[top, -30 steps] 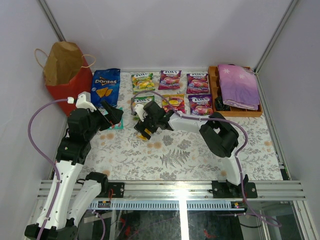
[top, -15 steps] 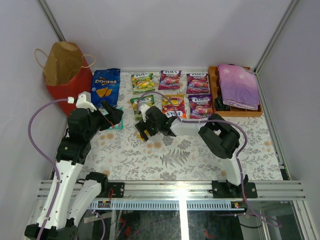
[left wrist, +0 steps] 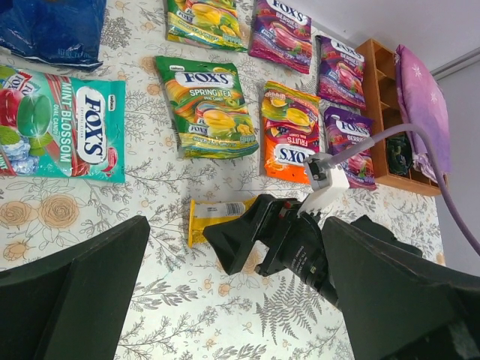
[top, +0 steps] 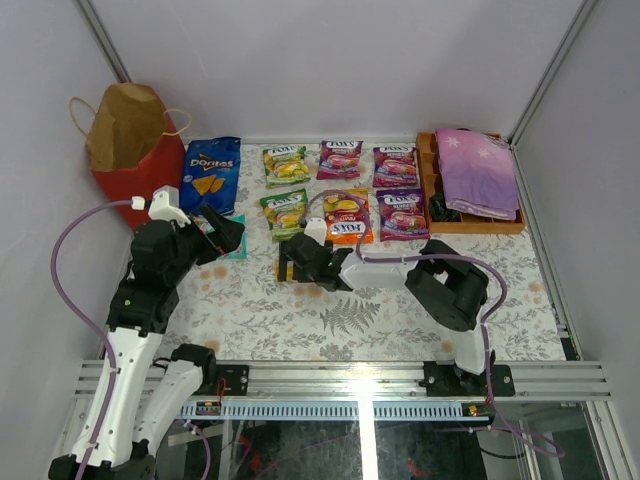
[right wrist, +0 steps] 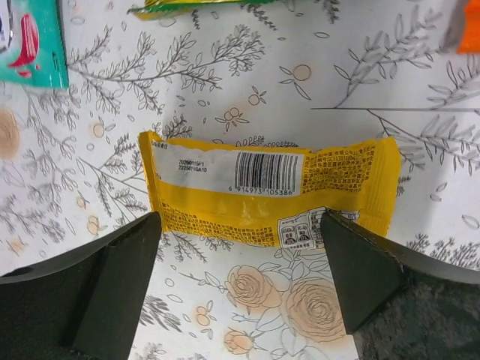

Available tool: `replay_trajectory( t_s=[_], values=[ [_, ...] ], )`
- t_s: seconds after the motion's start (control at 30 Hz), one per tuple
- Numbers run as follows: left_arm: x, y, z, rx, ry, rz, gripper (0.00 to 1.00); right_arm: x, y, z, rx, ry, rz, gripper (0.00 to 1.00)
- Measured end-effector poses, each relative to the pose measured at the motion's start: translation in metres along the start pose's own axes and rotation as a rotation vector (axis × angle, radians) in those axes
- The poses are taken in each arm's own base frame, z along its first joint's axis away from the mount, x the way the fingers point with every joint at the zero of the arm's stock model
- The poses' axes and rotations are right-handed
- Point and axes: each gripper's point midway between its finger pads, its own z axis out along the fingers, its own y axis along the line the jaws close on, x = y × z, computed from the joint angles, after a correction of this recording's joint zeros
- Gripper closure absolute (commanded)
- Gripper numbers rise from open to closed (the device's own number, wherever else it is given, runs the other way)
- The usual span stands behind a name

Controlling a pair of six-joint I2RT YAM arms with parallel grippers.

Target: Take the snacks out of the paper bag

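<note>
Since a second ago the right arm has drawn back toward the near edge of the tabletop [top: 520,290]. The right gripper [top: 291,268] now hangs low over the small yellow bar [right wrist: 270,191], further from the pouch rows than before. Its claw stands apart, one finger on either side of the bar, which lies flat and looks set down rather than held. The left gripper [top: 226,232] hovers near the left edge above a teal mint pouch [left wrist: 64,135], its claw spread wide and empty. The red paper bag [top: 130,140] stands upright in the far left corner with its mouth open; whether anything remains inside cannot be seen. Beside it lies the blue Doritos bag [top: 211,172], then six candy pouches [top: 347,217] face up in two tidy rows along the far edge, probably laid out as each comes out. A wooden tray [top: 428,180] in the far right corner carries a folded purple cloth [top: 478,170]. The tabletop has a pale floral covering, plain white walls [top: 330,70] enclose it, and a metal rail [top: 340,378] runs along the near edge.
</note>
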Motion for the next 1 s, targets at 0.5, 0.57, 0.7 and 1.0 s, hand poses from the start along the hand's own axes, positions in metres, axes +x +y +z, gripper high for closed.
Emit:
replay_trajectory(
  t_s=[0.5, 0.57, 0.7, 1.0],
  values=[
    [-0.002, -0.001, -0.004, 0.001, 0.0, 0.022, 0.0, -0.017, -0.015, 0.006, 0.233, -0.117, 0.229, 0.06],
    [-0.002, -0.001, -0.004, 0.001, 0.0, 0.024, 0.0, -0.017, -0.016, 0.006, 0.239, -0.116, 0.236, 0.06],
    [-0.002, -0.001, -0.004, 0.001, 0.001, 0.027, 0.0, -0.018, -0.015, 0.006, 0.244, -0.126, 0.273, 0.06],
    [-0.002, -0.001, -0.008, 0.0, 0.003, 0.028, 0.0, -0.013, 0.013, 0.006, 0.166, -0.175, 0.432, 0.08]
  ],
)
